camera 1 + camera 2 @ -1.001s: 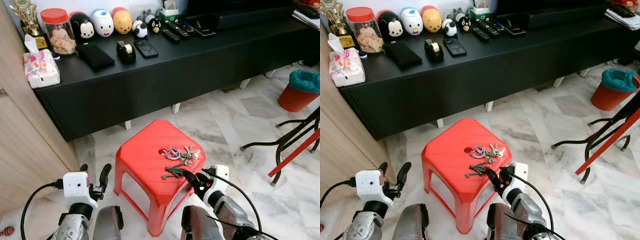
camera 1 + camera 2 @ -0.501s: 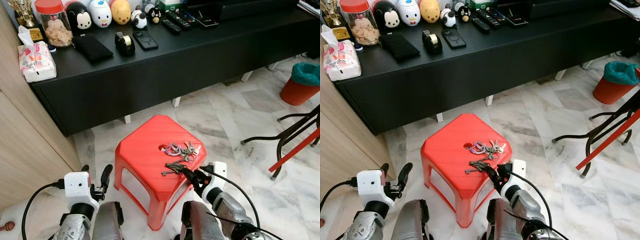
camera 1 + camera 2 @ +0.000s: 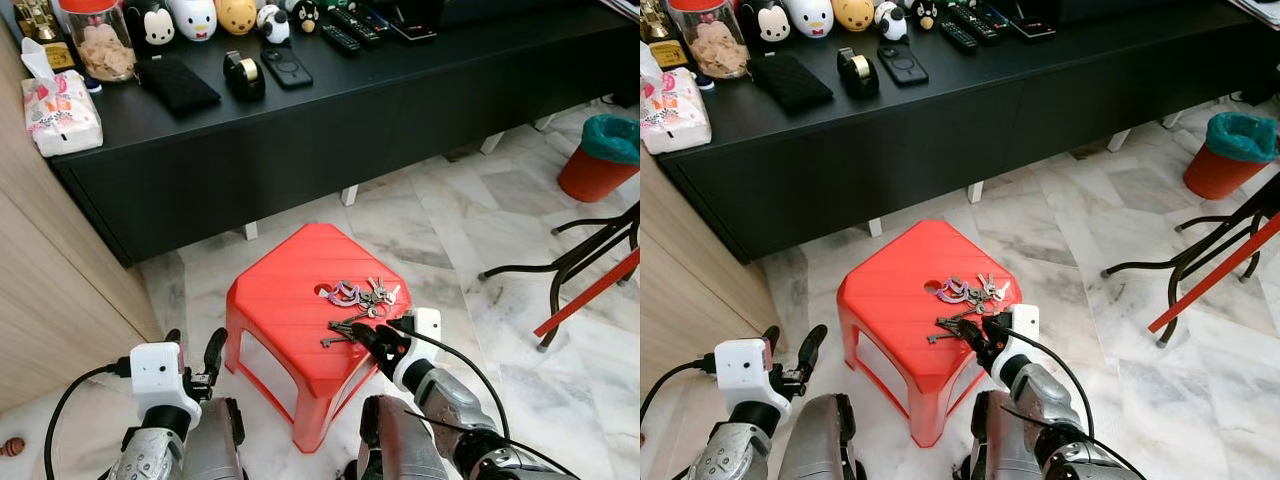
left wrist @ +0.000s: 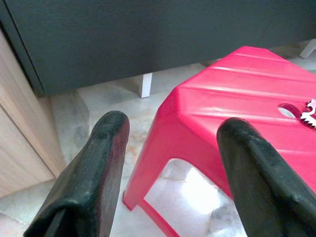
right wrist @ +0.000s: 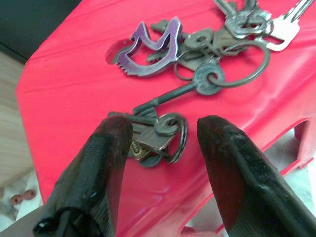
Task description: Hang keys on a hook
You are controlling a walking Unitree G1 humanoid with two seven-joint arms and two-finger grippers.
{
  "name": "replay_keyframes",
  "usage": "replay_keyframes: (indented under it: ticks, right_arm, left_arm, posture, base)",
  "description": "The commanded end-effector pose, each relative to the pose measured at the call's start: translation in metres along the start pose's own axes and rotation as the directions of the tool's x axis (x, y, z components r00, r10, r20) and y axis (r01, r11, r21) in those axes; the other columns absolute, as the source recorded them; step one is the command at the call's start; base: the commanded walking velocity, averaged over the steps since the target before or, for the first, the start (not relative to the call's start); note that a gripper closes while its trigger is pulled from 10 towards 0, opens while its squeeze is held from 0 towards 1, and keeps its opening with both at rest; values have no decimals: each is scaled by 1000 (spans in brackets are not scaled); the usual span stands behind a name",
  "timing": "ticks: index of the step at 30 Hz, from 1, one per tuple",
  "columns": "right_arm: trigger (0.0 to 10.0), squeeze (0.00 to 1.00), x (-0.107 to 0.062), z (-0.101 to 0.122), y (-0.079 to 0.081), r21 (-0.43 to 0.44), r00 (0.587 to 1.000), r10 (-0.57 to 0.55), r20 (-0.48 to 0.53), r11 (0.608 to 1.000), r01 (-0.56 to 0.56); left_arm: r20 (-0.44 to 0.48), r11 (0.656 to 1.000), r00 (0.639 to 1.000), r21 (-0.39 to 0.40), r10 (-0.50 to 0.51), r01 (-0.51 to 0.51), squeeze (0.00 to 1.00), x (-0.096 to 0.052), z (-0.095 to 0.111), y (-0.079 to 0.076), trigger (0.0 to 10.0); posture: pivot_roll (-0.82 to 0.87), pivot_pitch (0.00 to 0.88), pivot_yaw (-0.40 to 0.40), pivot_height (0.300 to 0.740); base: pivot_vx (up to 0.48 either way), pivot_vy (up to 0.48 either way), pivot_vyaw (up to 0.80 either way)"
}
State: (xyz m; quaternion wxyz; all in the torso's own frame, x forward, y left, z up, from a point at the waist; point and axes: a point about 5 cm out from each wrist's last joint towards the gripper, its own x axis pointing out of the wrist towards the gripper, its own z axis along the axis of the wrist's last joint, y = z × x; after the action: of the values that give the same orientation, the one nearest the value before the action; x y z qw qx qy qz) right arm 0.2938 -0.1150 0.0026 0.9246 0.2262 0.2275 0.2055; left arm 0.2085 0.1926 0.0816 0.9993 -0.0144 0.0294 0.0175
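Hovering low beside the red stool (image 3: 290, 330), the left tool (image 3: 190, 352) has its fingers spread wide with nothing between them. On the stool's top lie the keys (image 5: 197, 74), and the right tool (image 5: 163, 148) straddles their near end, fingers wide, not gripping.

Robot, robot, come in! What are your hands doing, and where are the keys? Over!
Right tool open, fingers either side of the keys on the red stool. Left tool open, idle beside the stool. Keys not gripped yet. Nothing blocking.
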Motion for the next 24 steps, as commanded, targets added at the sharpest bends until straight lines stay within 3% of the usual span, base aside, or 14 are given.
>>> replay_keyframes:
  ticks: [1,11,12,24]
  right_arm:
    - [10000,0,-2,-7,-1,0,999,1,-40,1000,-1]
    - [10000,0,-4,-12,-3,-2,998,-6,-64,1000,6]
    - [0,0,-4,-12,-3,5,998,-5,-63,1000,5]
    - [0,0,-7,-13,-6,10,998,-14,-66,1000,15]
  left_arm:
    - [-12,1000,1000,12,2,-2,0,-3,-1,-1,10000]
    - [-22,1000,1000,9,4,-4,0,-5,-3,-1,10000]
    - [-24,1000,1000,9,6,-6,0,-5,-4,-1,10000]
    - [-28,1000,999,16,17,-16,0,-6,-4,2,10000]
  posture:
    - [66,207,-146,596]
    - [56,213,-149,596]
    - [52,215,-148,596]
    - [52,222,-151,596]
  base:
    - [0,0,0]
    - [0,0,0]
    - [0,0,0]
    - [0,0,0]
